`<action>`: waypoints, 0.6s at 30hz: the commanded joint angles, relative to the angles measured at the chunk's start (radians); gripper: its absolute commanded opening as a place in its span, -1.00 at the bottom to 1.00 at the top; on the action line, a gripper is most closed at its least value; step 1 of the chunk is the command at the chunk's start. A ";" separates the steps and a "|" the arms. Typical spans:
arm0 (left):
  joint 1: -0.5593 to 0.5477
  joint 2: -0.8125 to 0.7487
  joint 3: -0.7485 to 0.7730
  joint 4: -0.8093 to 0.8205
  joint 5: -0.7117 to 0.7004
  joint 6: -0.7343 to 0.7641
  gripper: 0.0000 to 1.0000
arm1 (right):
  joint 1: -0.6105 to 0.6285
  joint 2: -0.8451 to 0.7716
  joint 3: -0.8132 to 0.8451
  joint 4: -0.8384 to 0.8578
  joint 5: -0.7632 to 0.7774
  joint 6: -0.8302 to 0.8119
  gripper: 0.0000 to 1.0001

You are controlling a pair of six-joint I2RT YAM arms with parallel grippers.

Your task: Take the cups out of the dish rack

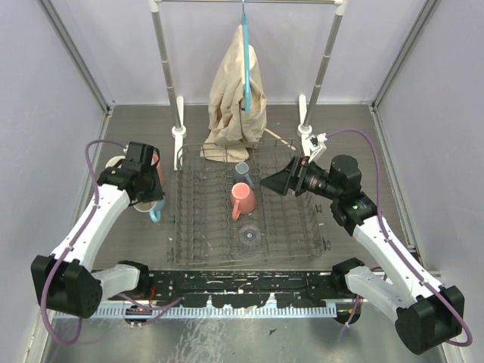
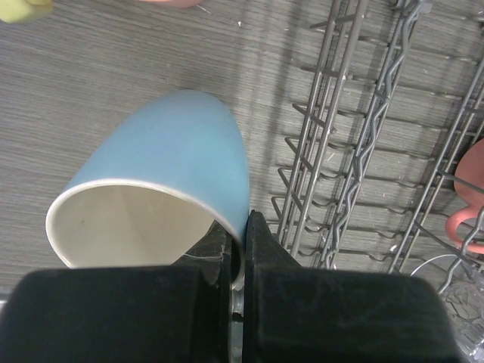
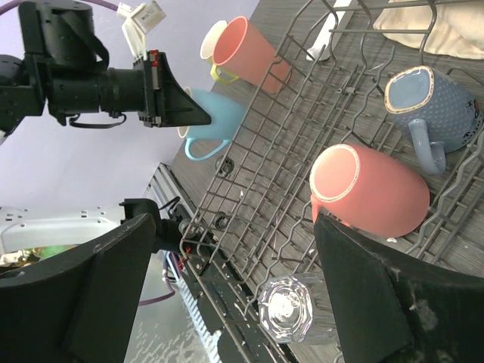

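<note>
Closest in the left wrist view, the left gripper (image 2: 240, 249) has its fingers pressed together on the rim of the light blue mug (image 2: 181, 151). One finger is inside the cream mouth and the other is on the outer wall. The mug is tilted, mouth toward the lens. Whether it touches the table (image 2: 91, 91) cannot be told.

From above, this mug (image 1: 153, 209) is just outside the dish rack (image 1: 175, 249), at 9 o'clock of it. At 12 o'clock of the mug, also off the rack, stand a salmon-pink mug (image 3: 246, 49) and, touching it, a pale yellow mug (image 3: 214, 45).

Three cups are inside the rack. A second salmon mug (image 1: 243, 199) leans upside down near the middle. A grey-blue mug (image 1: 242, 172) is at its 12 o'clock and a clear glass (image 1: 251, 236) at its 6 o'clock.

At 3 o'clock of the salmon mug, the right gripper (image 1: 274, 181) hangs over the rack with its fingers wide apart, holding nothing.

Beyond the rack, at 12 o'clock, a silver rail carries a beige cloth (image 1: 238, 83).
</note>
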 commanded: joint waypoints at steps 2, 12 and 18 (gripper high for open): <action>0.024 0.048 -0.009 0.075 0.055 0.036 -1.00 | -0.004 -0.001 0.028 0.033 0.008 -0.025 0.84; 0.036 0.161 0.002 0.063 0.073 0.049 -1.00 | -0.004 0.002 0.022 0.042 0.003 -0.022 0.84; 0.039 0.216 0.016 0.035 0.056 0.049 -1.00 | -0.005 -0.007 0.014 0.045 -0.004 -0.023 0.84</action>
